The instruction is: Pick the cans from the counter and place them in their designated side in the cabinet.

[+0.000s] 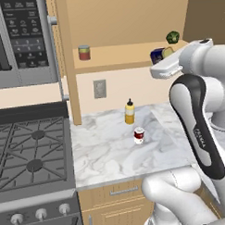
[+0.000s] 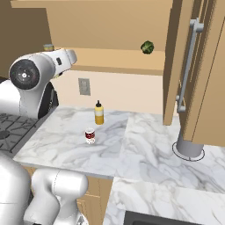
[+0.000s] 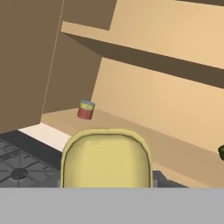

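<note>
At the right of the left base view the gripper (image 1: pixel 164 56) is clamped on the dark blue tin (image 1: pixel 158 55), carrying it level with the cabinet (image 1: pixel 116 56) shelf, presumably so it can slide in on its proper side. The round red-and-white can (image 1: pixel 139 135) waits mid-frame on the counter (image 1: pixel 107 151), just in front of the yellow bottle (image 1: pixel 129 111). A red can with a yellow band (image 1: pixel 84 52) already sits at the shelf's left end, perhaps marking the side for cans.

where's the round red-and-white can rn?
The red-and-white can stands upright on the marble counter, just in front of the yellow squeeze bottle and right of the stove; in the right base view it sits left of centre.
</note>
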### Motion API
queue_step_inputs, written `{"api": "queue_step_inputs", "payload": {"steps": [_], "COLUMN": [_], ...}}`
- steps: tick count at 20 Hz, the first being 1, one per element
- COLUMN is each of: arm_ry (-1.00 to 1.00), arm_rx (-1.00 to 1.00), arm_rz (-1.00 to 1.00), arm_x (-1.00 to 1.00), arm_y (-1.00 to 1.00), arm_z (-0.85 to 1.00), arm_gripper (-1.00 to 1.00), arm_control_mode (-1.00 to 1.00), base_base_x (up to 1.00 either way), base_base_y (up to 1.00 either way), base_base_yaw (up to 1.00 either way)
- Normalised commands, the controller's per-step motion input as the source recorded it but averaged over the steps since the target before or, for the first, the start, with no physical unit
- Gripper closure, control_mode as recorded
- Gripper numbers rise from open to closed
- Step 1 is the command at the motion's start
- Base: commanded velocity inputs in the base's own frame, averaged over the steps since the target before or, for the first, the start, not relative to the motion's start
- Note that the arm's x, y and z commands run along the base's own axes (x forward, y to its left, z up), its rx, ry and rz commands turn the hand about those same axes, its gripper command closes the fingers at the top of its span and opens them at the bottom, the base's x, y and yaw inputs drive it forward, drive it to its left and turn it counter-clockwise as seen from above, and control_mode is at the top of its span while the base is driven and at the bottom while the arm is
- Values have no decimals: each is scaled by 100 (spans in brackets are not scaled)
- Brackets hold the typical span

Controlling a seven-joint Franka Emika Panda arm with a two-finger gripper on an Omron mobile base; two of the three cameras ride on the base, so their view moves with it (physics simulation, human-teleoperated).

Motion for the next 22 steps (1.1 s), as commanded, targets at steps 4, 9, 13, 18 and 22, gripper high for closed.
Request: {"api": "queue_step_inputs", "payload": {"steps": [4, 9, 13, 18, 22], "arm_ry": [0, 0, 0, 4, 5], "arm_rx": [0, 0, 0, 0, 0], "arm_rz": [0, 0, 0, 0, 0], "arm_x": [24, 22, 22, 16, 17], "arm_y": [4, 2, 2, 2, 5], "arm_z": [0, 0, 0, 0, 0], "arm_gripper": [100, 100, 100, 100, 100], "arm_control_mode": [-100, -100, -100, -100, -100], "base_base_x": [0, 0, 0, 0, 0], "base_base_y": [0, 0, 0, 0, 0], "base_base_yaw": [0, 0, 0, 0, 0]}}
